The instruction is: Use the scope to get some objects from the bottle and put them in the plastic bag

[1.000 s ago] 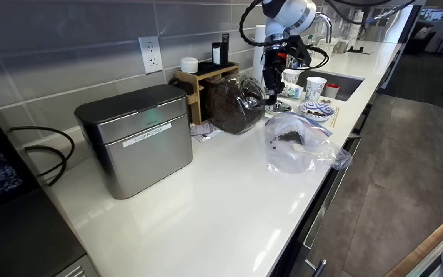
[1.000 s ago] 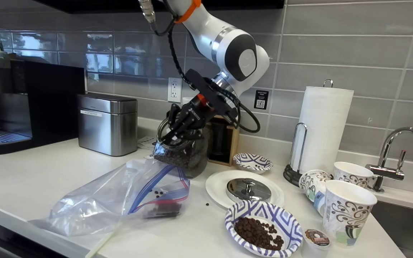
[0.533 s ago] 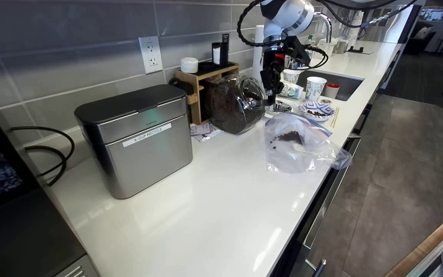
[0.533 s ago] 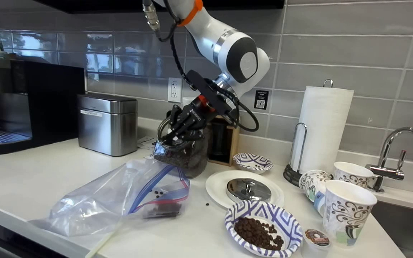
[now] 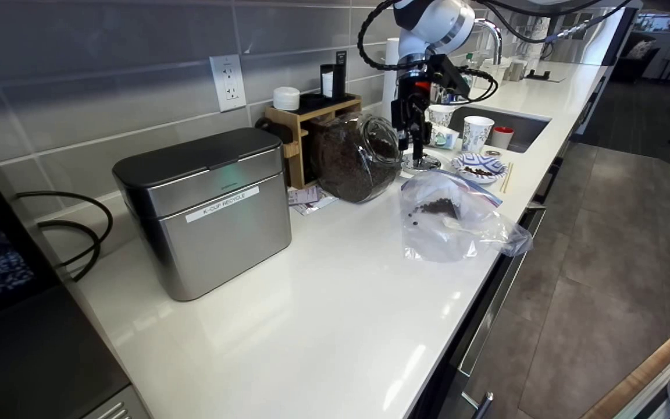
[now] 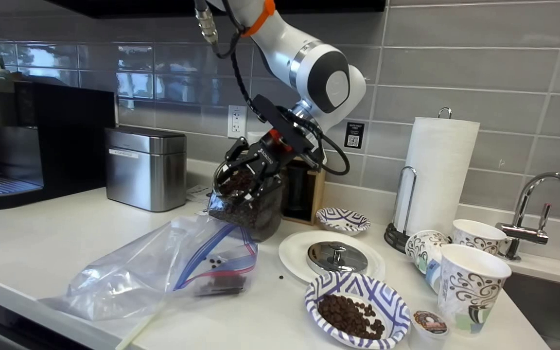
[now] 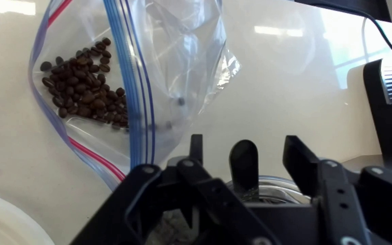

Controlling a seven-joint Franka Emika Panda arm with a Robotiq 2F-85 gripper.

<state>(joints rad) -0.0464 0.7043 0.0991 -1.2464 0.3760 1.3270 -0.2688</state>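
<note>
grey tiles (image 6: 464, 68) back a white worktop (image 6: 42, 243); from the left in an exterior view, a steel box (image 6: 146, 180); the plastic bag (image 6: 129, 277), dark beans (image 7: 80, 81) inside its mouth; the gripper (image 7: 245, 149), fingers parted, a black handle (image 7: 244, 163) between, just beside the jar (image 6: 260, 218); a patterned bowl (image 6: 384, 304).

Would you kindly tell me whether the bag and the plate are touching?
Apart: the wrist view shows a strip of white counter between the bag and the plate.
</note>
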